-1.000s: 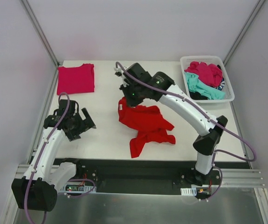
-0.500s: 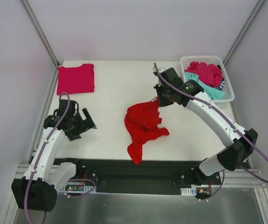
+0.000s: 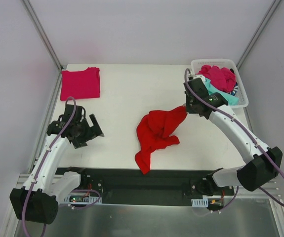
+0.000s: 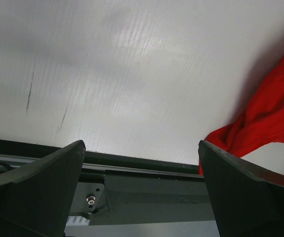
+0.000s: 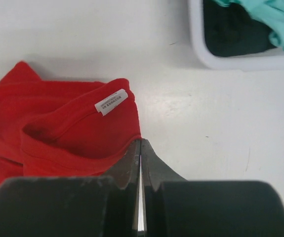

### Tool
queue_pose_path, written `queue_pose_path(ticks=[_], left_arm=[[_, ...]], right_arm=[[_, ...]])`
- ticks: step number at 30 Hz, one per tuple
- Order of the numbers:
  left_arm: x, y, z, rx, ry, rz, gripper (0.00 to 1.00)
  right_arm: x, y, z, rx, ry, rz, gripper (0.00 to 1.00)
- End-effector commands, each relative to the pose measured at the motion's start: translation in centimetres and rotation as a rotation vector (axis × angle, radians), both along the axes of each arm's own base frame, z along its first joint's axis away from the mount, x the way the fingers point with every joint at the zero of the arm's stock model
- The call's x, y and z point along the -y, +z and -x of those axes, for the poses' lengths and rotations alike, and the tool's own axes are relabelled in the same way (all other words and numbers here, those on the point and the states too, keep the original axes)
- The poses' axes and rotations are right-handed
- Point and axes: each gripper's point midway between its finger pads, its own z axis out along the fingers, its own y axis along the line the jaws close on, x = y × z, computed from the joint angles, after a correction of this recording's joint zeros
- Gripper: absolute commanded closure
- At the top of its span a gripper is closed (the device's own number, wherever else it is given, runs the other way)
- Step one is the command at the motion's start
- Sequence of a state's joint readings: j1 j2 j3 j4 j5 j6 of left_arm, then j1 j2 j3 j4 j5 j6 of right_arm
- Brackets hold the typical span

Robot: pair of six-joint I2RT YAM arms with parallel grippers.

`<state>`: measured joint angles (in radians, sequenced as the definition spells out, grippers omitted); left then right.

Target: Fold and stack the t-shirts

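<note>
The bright red t-shirt (image 3: 155, 131) lies crumpled at the table's middle front, one edge lifted toward the right. My right gripper (image 3: 186, 107) is shut on that edge by the collar; the collar tag and red cloth (image 5: 67, 133) show at my closed fingertips (image 5: 140, 143). A folded magenta-pink t-shirt (image 3: 80, 83) lies flat at the back left. More shirts, magenta (image 3: 218, 76), teal (image 3: 216, 94) and dark, fill the white basket. My left gripper (image 3: 85, 133) is open and empty over the front left; its view shows a red shirt end (image 4: 270, 113).
The white lattice basket (image 3: 243, 91) stands at the back right corner, its rim (image 5: 206, 54) close beyond my right gripper. The table's front edge and black rail (image 4: 142, 182) lie just under my left gripper.
My right gripper has pulled the red shirt's edge rightward from the table's middle toward the basket, dragging the cloth along. The left arm has stayed in place.
</note>
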<state>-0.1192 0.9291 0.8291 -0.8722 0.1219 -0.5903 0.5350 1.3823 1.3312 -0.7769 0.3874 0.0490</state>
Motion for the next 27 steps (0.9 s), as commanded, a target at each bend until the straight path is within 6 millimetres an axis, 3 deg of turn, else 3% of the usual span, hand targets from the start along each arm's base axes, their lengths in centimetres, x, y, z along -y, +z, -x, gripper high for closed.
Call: queue_pose_path(ticks=[1, 7, 13, 14, 19, 20, 21, 23, 27], left_arm=[[0.0, 1.1, 0.0, 0.014, -0.008, -0.011, 0.01], [0.1, 1.4, 0.0, 0.018, -0.014, -0.011, 0.01], [0.3, 1.4, 0.0, 0.015, -0.021, -0.014, 0.01], [0.4, 1.4, -0.1, 0.013, -0.02, -0.013, 0.01], [0.6, 1.1, 0.0, 0.0, -0.028, -0.024, 0.01], [0.9, 1.0, 0.1, -0.008, -0.035, -0.028, 0.01], [1.0, 1.0, 0.1, -0.007, -0.042, -0.032, 0.01], [1.4, 0.6, 0.1, -0.018, -0.053, -0.044, 0.01], [1.9, 0.0, 0.0, -0.026, -0.058, -0.05, 0.01]], right_arm=[[4.6, 1.6, -0.8, 0.113, -0.222, 0.001, 0.99], [9.0, 0.5, -0.3, 0.089, -0.374, -0.009, 0.99], [11.4, 0.0, 0.5, 0.076, -0.479, 0.03, 0.99], [11.2, -0.3, 0.5, 0.066, -0.474, 0.024, 0.99], [8.1, -2.4, -0.3, -0.067, -0.343, -0.015, 0.64], [7.7, -2.7, -0.5, -0.077, -0.328, -0.017, 0.56], [7.2, -2.9, -0.5, -0.08, -0.302, -0.018, 0.38], [5.3, -2.4, -1.0, -0.047, -0.222, -0.017, 0.23], [2.1, -2.0, -1.7, -0.073, -0.118, 0.01, 0.25]])
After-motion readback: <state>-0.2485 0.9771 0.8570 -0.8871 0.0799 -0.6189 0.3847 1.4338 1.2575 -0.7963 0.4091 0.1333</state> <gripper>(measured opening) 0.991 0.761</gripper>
